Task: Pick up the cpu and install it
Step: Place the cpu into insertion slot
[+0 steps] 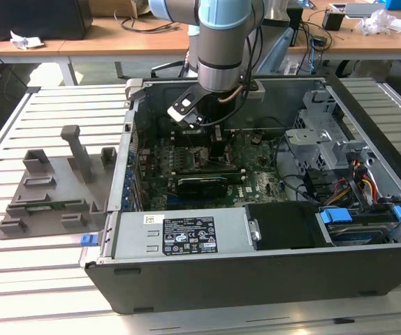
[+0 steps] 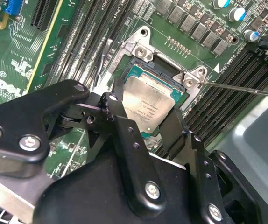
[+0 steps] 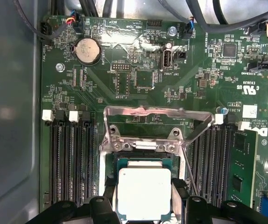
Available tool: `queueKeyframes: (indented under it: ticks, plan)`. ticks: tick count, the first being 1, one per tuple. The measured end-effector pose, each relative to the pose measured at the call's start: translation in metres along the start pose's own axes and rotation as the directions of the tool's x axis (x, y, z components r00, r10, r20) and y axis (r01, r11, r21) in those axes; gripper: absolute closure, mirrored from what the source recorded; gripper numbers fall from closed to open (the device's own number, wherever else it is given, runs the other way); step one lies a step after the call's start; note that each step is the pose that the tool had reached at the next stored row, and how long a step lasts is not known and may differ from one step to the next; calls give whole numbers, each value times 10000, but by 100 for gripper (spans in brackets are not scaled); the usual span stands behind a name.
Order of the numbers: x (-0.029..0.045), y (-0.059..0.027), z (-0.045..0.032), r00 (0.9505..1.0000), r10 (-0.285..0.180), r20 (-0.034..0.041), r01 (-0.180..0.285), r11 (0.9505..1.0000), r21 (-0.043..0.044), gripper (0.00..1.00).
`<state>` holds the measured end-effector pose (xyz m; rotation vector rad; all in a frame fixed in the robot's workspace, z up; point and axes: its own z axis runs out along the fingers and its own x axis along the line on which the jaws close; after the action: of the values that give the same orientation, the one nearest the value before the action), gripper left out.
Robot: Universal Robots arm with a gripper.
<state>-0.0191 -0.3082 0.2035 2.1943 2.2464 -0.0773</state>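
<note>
You are working in a room with wooden desks (image 1: 117, 31) along the back, and in front of them a pale slatted table (image 1: 47, 293) carries everything. On it the open computer case (image 1: 256, 279) lies on its side, with a grey moulded fixture (image 1: 47, 192) just beside it on the exterior view's left. Your arm (image 1: 221, 42) reaches down into the case over the green motherboard (image 3: 138, 93). There the socket (image 2: 141, 49) has its metal bracket (image 3: 157, 112) swung open. The gripper (image 2: 148, 109) sits over the socket, its black fingers (image 2: 124, 126) closed against two opposite edges of the cpu (image 3: 144, 193), which lies within the socket's square; whether it is fully seated you cannot tell.
</note>
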Motion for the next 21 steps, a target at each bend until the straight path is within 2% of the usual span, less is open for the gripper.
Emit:
queueKeyframes:
  ticks: [13,15,16,21]
  plan:
    - [5,2,35,10000,13,-1,-13,10000,1,45]
    - [5,2,35,10000,13,-1,-13,10000,0,44]
    - [5,2,36,10000,13,-1,-13,10000,1,38]
    - [5,3,36,10000,13,-3,-13,10000,0,38]
